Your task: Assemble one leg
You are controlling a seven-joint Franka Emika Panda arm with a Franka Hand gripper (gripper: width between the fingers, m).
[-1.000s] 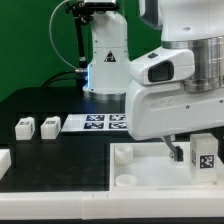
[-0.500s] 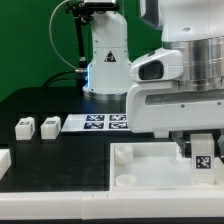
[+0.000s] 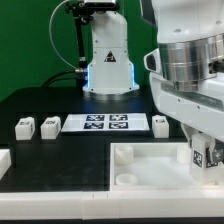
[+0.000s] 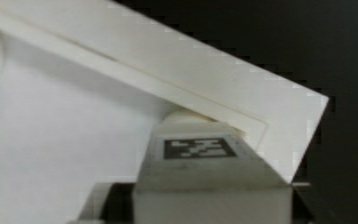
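Seating step, by the look. Two-finger gripper (image 4: 197, 185) clenched on small white plastic block-like leg (image 3: 202, 154), at near corner of large white tray-like part (image 3: 130, 155). Next: open gripper, let go of leg.

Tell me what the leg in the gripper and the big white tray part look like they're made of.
The leg: apparently matte white plastic, with a black-and-white printed marker on its face. The tray-like part: likely the same white plastic, smooth, uniform, with moulded round sockets. No grain or shine shows, though blur leaves this open.
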